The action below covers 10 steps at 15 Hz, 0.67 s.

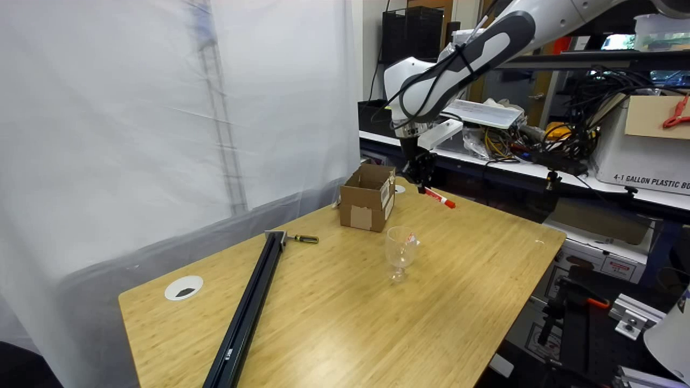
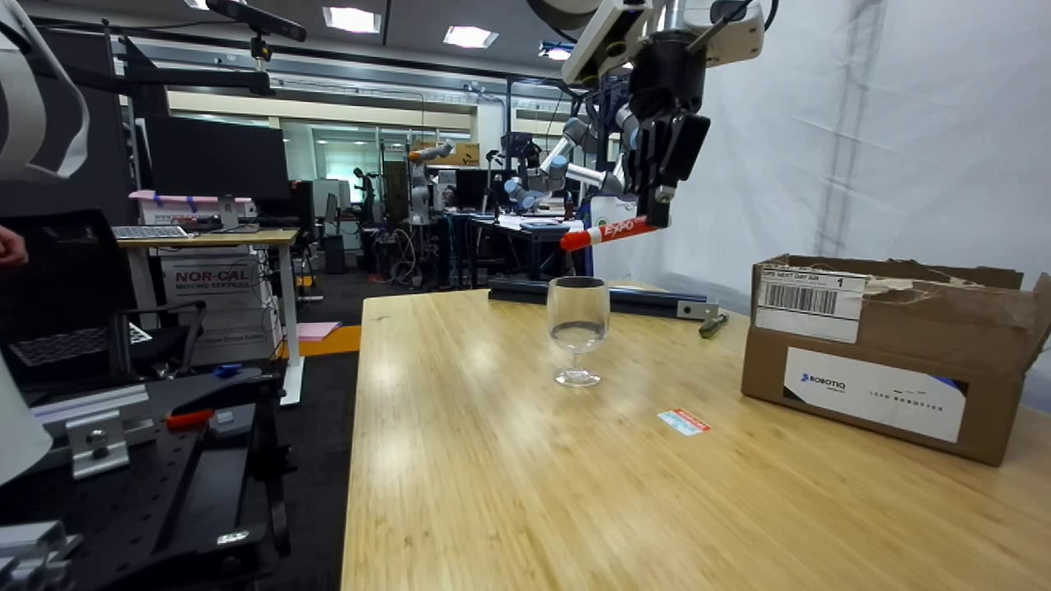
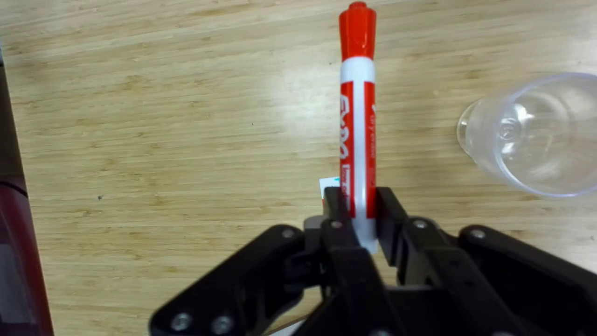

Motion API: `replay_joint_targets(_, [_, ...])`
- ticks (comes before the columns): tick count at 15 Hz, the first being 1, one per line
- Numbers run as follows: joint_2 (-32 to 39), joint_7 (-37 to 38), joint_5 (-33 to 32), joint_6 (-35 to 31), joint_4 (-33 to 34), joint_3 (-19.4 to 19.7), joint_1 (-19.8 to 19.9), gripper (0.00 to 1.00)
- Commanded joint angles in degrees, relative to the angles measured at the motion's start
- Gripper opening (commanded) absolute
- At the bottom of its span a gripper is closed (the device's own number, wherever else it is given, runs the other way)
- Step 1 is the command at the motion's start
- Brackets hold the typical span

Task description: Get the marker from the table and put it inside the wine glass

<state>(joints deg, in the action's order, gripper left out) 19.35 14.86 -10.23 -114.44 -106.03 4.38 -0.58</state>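
Observation:
My gripper (image 3: 358, 203) is shut on the red and white marker (image 3: 358, 116) near its whitish rear end; the red cap points away from the fingers. In both exterior views the marker (image 1: 442, 199) (image 2: 612, 233) is held above the table, nearly level with the cap a little lower. The gripper (image 1: 421, 187) (image 2: 658, 215) also shows there. The clear wine glass (image 2: 578, 316) stands upright on the light-wood table (image 2: 493, 492), apart from the marker. In the wrist view the glass (image 3: 536, 140) is to the right of the marker, partly cut by the frame edge.
An open brown cardboard box (image 1: 362, 210) (image 2: 870, 386) stands on the table. A long black bar (image 1: 248, 307) and a screwdriver (image 1: 305, 238) lie along the curtain side. A small red and white sticker (image 2: 684, 422) lies near the glass. A cluttered shelf (image 1: 501, 161) borders the table.

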Motion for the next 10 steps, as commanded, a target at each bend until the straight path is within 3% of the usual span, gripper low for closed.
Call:
replay_joint_targets(1, [-2.18, 6.89, -1.38, -2.56, -2.26, 0.48, -1.55, 0.05])
replay_joint_targets(10, [-2.59, 29.13, -5.19, -3.54, -1.73, -0.29, -8.02, 0.05])
